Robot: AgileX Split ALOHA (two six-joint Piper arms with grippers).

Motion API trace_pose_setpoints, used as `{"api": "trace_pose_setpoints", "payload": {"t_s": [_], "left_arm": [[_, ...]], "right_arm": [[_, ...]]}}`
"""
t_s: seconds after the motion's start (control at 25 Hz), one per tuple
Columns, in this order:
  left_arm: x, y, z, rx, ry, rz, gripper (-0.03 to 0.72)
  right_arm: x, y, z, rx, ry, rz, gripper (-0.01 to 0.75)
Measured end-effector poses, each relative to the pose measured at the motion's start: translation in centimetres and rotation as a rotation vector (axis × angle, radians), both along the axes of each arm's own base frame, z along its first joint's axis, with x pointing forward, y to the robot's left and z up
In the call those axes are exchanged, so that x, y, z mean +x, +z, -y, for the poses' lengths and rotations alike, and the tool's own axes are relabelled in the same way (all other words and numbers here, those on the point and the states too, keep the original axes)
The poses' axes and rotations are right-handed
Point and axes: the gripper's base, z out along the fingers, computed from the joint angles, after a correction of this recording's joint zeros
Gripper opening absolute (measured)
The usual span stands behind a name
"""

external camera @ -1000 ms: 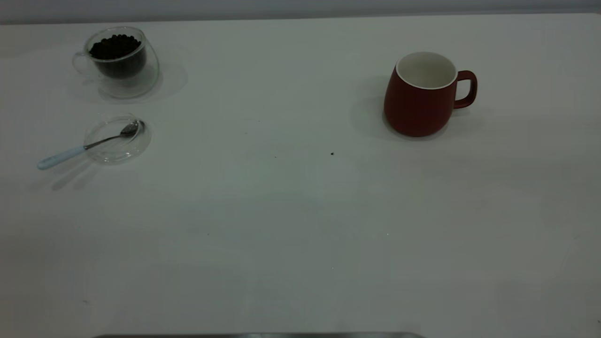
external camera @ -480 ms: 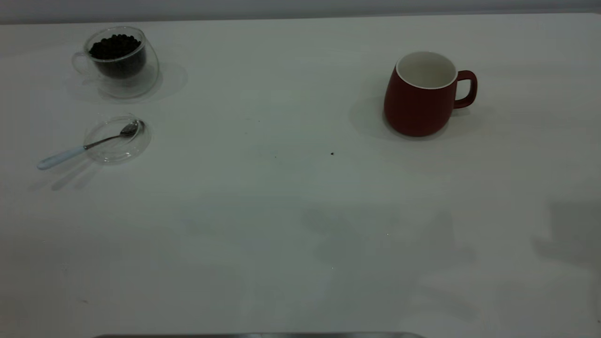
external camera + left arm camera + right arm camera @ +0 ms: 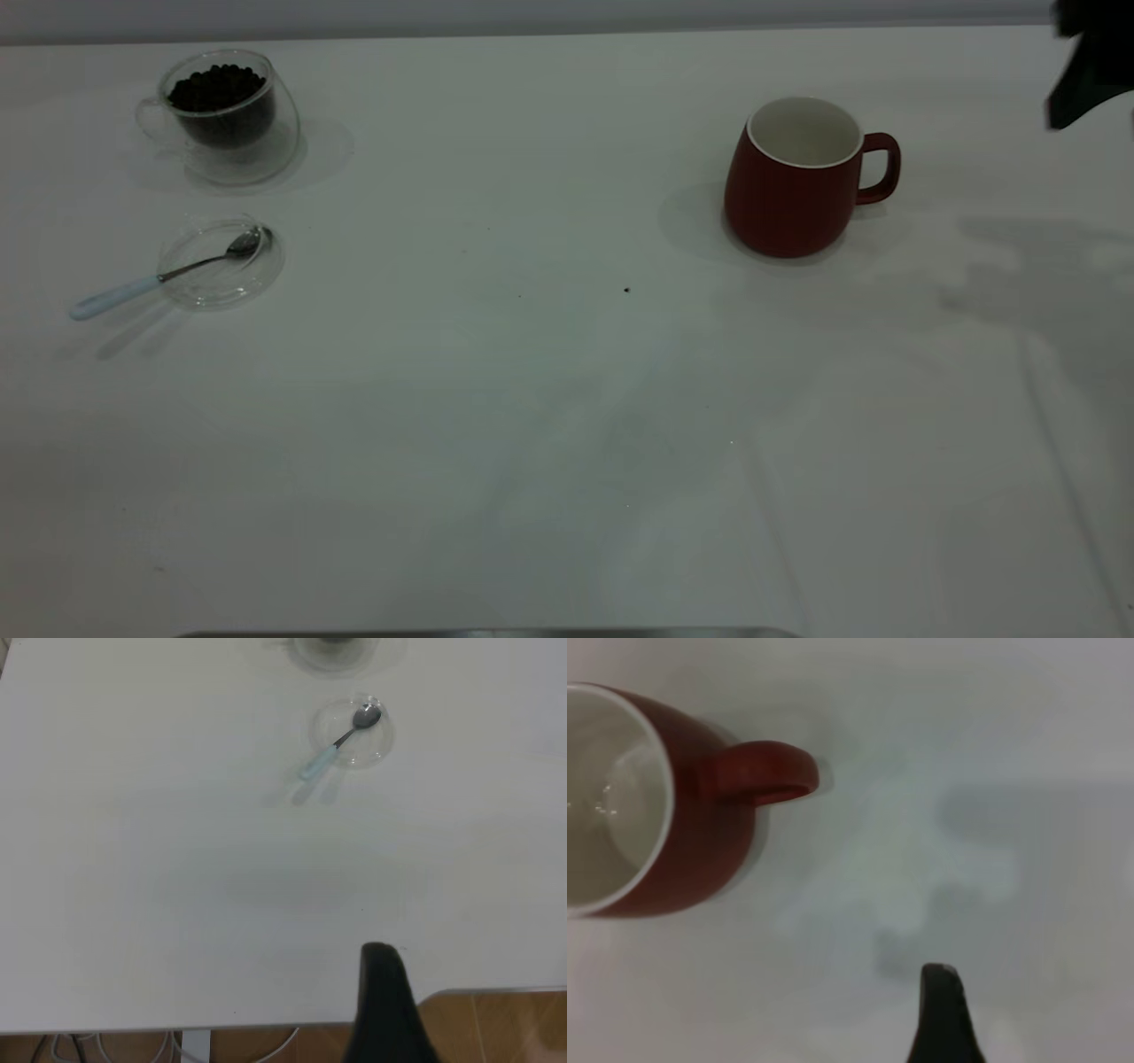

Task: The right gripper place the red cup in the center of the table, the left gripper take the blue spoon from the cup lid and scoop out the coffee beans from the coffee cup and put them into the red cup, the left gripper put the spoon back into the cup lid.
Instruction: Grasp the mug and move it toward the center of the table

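Red cup (image 3: 791,186) upright toward the far right of the tabletop (image 3: 532,425), handle turned toward the right gripper (image 3: 1085,66) for an easy grab. Fingers' state: cannot tell. Spoon (image 3: 159,276) propped in lid (image 3: 221,263), near left edge.

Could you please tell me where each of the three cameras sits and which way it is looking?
Exterior view: faces out from the robot's own side, looking steeply down at the table; the right gripper enters at the upper right.
Left wrist view: high over the table edge, looking at the spoon on the lid; one finger shows.
Right wrist view: straight down beside the red cup, also in the exterior view.
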Motion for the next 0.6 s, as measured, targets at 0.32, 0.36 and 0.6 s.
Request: {"api": "trace_pose_setpoints", "payload": {"t_s": [0.32,0.36,0.6], "left_arm": [[0.0,0.0,0.0,0.000,0.000,0.000,0.559],[0.0,0.0,0.0,0.000,0.000,0.000,0.559],[0.0,0.0,0.0,0.000,0.000,0.000,0.559]], "right_arm": [[6.3,-4.3,-0.6,0.047,0.054,-0.124,0.573],[6.8,-4.8,-0.7,0.055,0.063,-0.131,0.573],[8.7,-5.9,-3.6,0.106,0.166,-0.143,0.573]]}}
